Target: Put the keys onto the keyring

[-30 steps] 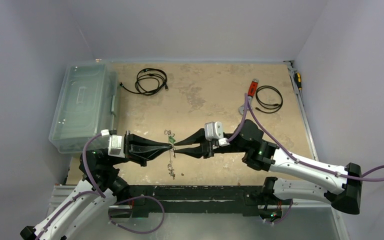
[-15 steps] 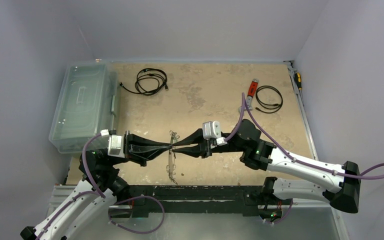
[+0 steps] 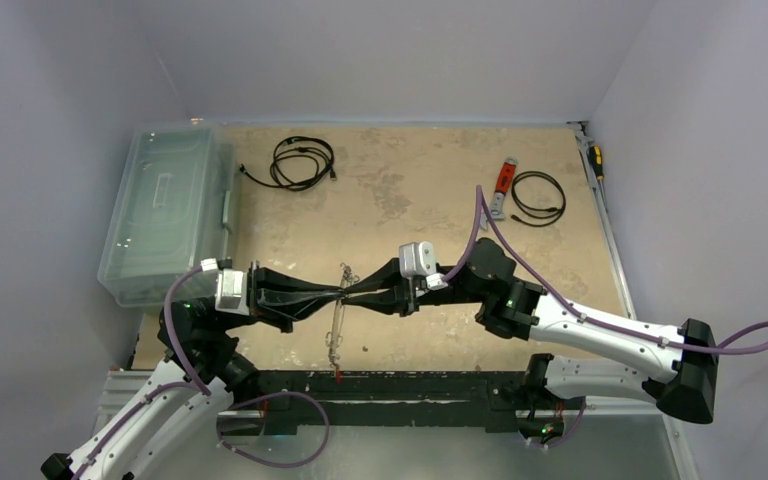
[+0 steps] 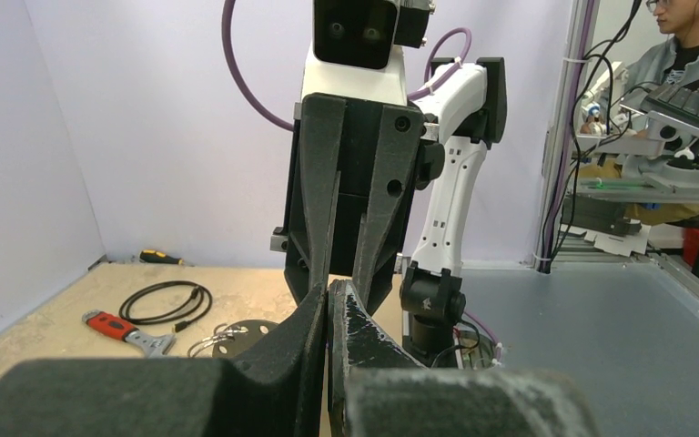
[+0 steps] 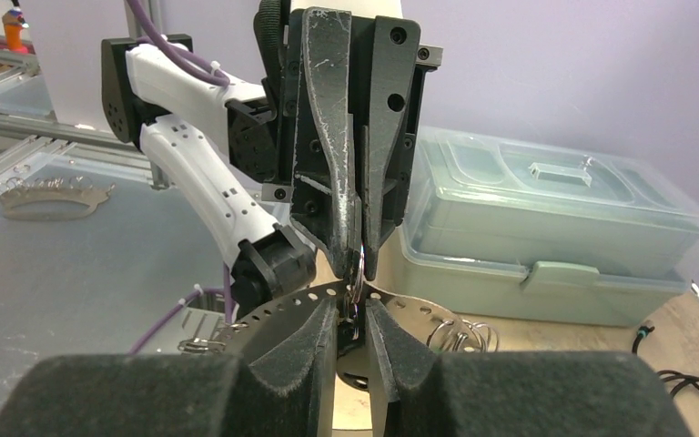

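Note:
The keyring (image 3: 338,325) hangs edge-on as a thin grey line between the two arms. In the right wrist view it is a flat perforated metal band (image 5: 291,299) with small split rings (image 5: 460,334) on it. The keys are too small to make out, apart from a reddish speck (image 3: 337,376) at the hoop's near end. My left gripper (image 3: 341,292) is shut on the hoop's upper edge (image 5: 357,273). My right gripper (image 5: 353,314) faces it tip to tip. Its jaws stand narrowly apart around the band and a small dangling ring.
A clear lidded plastic box (image 3: 165,210) stands at the left. A coiled black cable (image 3: 302,160) lies at the back. At the right lie a red-handled wrench (image 3: 503,180), a second cable (image 3: 538,195) and a screwdriver.
My right arm has barely moved, and its jaws have narrowed. The hoop has swung and now hangs longer toward the near edge. My left gripper has stayed put.

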Available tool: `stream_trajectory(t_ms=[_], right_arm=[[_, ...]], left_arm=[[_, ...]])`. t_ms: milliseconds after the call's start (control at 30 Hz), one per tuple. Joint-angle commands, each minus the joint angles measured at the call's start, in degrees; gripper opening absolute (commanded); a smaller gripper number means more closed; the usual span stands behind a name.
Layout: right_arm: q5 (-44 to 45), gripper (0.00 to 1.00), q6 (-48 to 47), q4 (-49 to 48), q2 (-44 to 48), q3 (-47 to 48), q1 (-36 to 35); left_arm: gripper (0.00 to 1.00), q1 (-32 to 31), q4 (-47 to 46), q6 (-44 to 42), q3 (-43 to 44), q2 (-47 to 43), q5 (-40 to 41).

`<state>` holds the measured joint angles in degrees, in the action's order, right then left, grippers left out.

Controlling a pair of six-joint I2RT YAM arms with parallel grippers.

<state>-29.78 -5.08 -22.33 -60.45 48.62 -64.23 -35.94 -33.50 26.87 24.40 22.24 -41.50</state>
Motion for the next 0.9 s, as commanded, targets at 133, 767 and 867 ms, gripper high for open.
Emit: stream_trajectory(t_ms=[133,767,867], right_arm=[[-0.81,0.21,0.99,-3.19,0.23,2.51,-0.20],[-2.47,0.01,1.87,-5.26,-0.95,2.08,-0.20],[-3.29,0.00,2.00,-5.08,-1.10,2.13,-0.20]], left_arm=[[0.00,0.52,-3.69,0.86,-0.14,-0.76,1.15],[0.00,0.70,-3.64,0.99,-0.12,-0.79,1.24],[0.00,0.70,-2.75,0.59,0.05,-1.09,1.47]])
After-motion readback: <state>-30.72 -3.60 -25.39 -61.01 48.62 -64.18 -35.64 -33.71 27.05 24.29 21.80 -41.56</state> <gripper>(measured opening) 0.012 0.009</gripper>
